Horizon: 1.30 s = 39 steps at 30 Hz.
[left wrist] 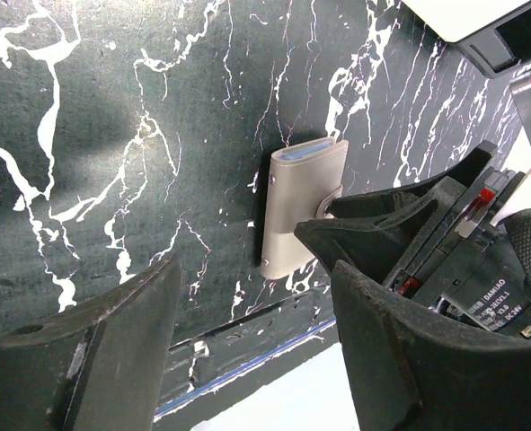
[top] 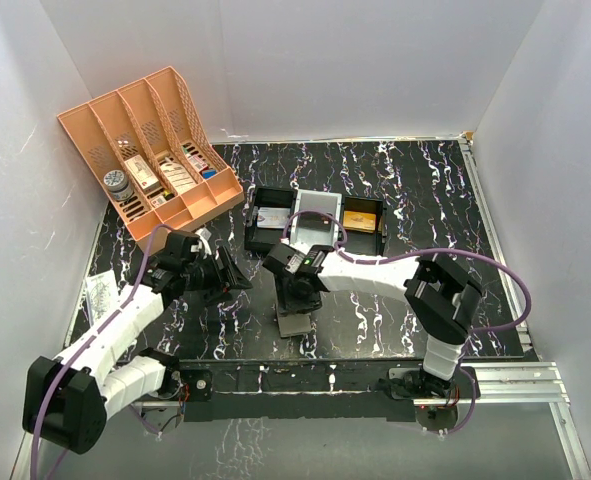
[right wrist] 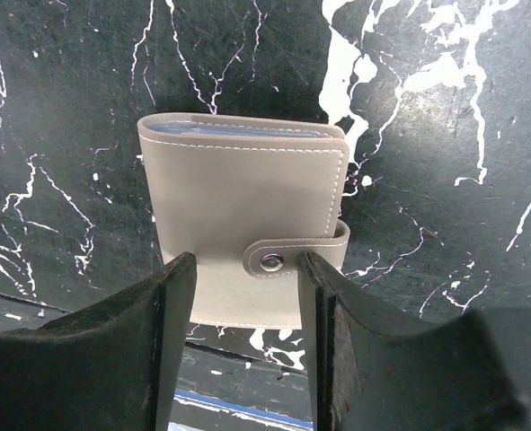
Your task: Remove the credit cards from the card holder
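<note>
Grey card holder [right wrist: 243,202] beneath right pincer [right wrist: 245,274]

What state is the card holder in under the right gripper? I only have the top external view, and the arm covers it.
Observer: Folded shut. The right wrist view shows the card holder flat on the table, its tab snapped closed.
Operator: Where are the right fingers on it?
Observer: The right gripper stands over the holder's near edge, jaws apart, one finger each side of the snap.
Operator: And the left gripper?
Observer: In the left wrist view the left gripper is open and empty, short of the holder and not touching it.
</note>
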Each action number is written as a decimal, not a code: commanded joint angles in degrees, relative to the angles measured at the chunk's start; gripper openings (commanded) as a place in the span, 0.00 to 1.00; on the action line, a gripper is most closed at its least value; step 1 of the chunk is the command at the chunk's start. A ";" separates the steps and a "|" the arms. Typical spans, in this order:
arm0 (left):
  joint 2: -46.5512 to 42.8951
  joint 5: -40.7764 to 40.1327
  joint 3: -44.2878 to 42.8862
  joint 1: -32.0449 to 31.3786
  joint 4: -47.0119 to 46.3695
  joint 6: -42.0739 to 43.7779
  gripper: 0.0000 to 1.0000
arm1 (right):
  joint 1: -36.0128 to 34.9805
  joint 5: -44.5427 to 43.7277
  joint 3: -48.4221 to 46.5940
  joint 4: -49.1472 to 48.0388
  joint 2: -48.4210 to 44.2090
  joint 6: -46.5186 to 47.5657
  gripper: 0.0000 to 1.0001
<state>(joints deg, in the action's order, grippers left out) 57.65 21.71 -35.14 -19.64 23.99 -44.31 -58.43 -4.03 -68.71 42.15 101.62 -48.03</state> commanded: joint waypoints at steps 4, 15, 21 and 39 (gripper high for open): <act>2.81 2.57 -0.15 -0.22 -1.41 1.80 0.67 | -0.32 -3.50 -1.21 -0.34 2.66 0.83 0.38; 5.69 7.49 2.13 -2.77 -6.68 0.38 0.68 | -0.30 -3.10 1.57 -2.42 2.79 -0.51 0.26; 8.20 4.52 0.45 -7.67 -7.00 -0.41 0.66 | -0.06 -2.54 2.65 -3.97 2.67 -2.38 0.16; 20.42 -9.63 -4.99 -21.77 -3.86 -2.84 0.63 | 2.07 4.03 8.35 -13.50 -4.48 -3.91 0.01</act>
<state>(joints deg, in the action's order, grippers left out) 76.88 16.64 -37.76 -39.88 16.12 -46.98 -56.53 -0.67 -62.02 32.82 98.08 -50.74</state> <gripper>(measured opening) 0.628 0.141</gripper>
